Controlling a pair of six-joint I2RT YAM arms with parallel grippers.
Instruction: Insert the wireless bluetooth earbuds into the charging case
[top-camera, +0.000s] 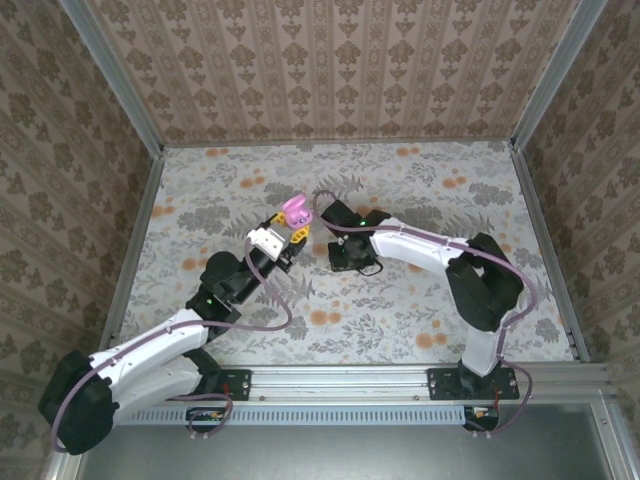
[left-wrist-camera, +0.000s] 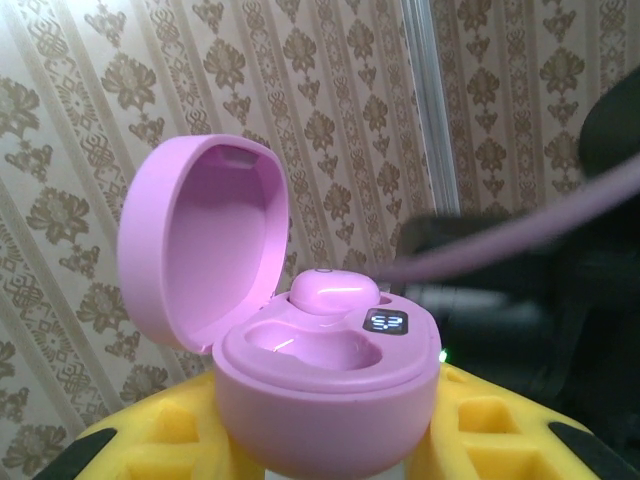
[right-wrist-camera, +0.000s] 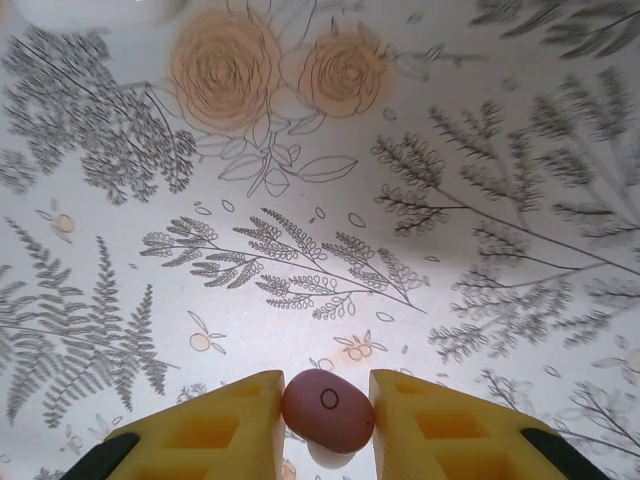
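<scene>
- Charging case (left-wrist-camera: 330, 400), pink and rounded, sits at the lower middle of the left wrist view. Its lid (left-wrist-camera: 205, 240) is swung open toward the upper left.
- Left claw (left-wrist-camera: 330, 445) is closed on the charging case, with its yellow fingers (left-wrist-camera: 180, 435) pressed against the body from both sides along the bottom edge.
- Seated earbud (left-wrist-camera: 335, 290), pale pink, lies in the well at the back of the case, and the front well (left-wrist-camera: 300, 345) just before it is bare.
- Lit display (left-wrist-camera: 386, 322) glows on the case's top face, just right of the seated earbud.
- Right claw (right-wrist-camera: 326, 392) is closed on the held earbud (right-wrist-camera: 328, 410), a darker pink bean with a small ring mark on its face. The bud is pinched between two yellow pads (right-wrist-camera: 420, 425) at the bottom middle of the right wrist view.
- Counter (right-wrist-camera: 300, 200), printed with ferns and orange flowers, spreads behind that bud; whether the bud touches it I cannot tell.
- From the top view, both claws are near the frame's centre, the right one to the lower right of the case and apart from it.
</scene>
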